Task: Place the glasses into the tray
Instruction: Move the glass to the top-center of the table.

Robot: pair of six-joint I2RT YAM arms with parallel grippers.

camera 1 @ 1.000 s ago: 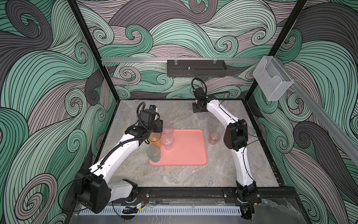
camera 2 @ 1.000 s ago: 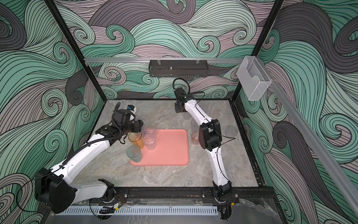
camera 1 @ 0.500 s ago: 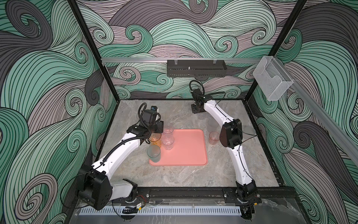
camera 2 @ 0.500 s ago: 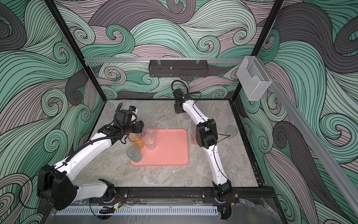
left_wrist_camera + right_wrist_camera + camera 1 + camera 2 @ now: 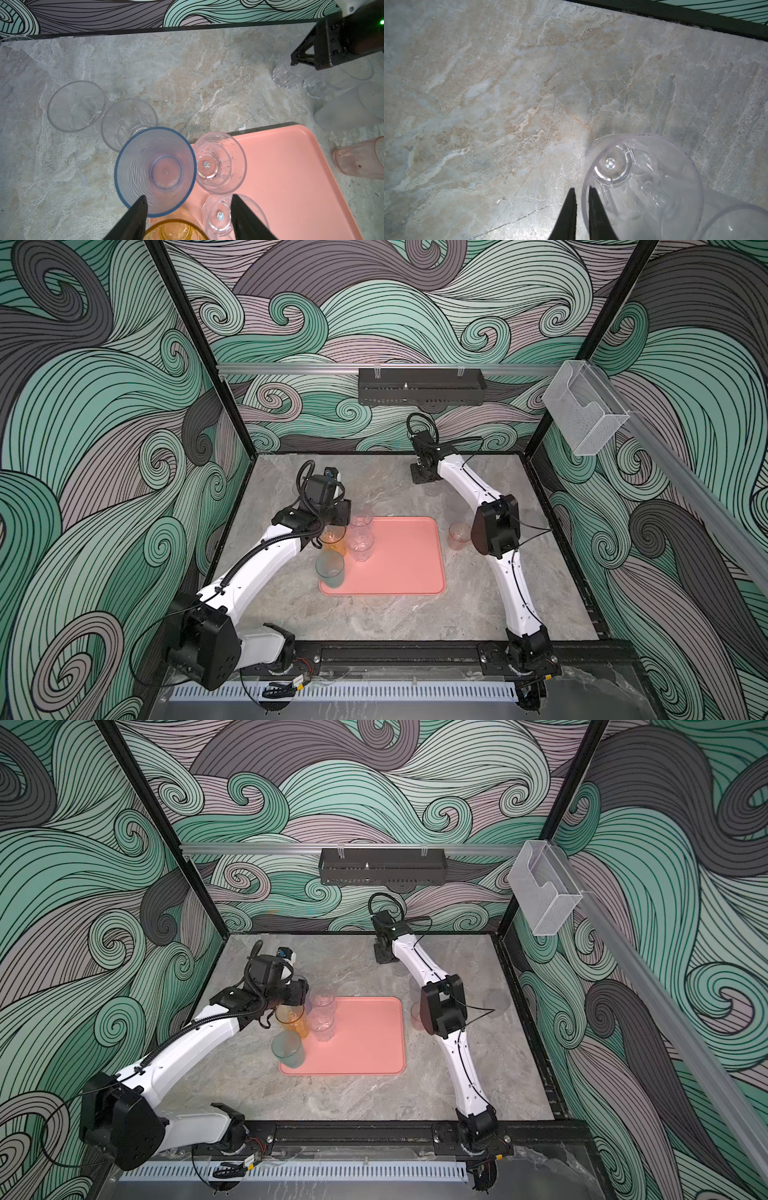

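The salmon-pink tray [image 5: 407, 572] lies mid-table. A teal tumbler [image 5: 330, 568], an orange tumbler [image 5: 333, 540] and two clear goblet-like glasses [image 5: 360, 545] stand along its left side. A blue-grey tumbler [image 5: 155, 170] stands at its far left corner. My left gripper [image 5: 188, 197] hangs open above these, holding nothing; one finger overlaps the blue-grey rim. At the back of the table my right gripper [image 5: 581, 190] is shut on the rim of a clear glass [image 5: 643, 187], one finger inside and one outside.
A pink tumbler [image 5: 458, 536] stands on the table right of the tray, close to my right arm's elbow [image 5: 494, 526]. Two clear glasses [image 5: 75, 106] stand left of the tray's far corner. More clear and frosted glasses [image 5: 349, 110] cluster near the right gripper.
The right gripper's jaws have closed onto the clear glass's rim, and its arm has shifted slightly toward the back left. The left arm has hardly moved.
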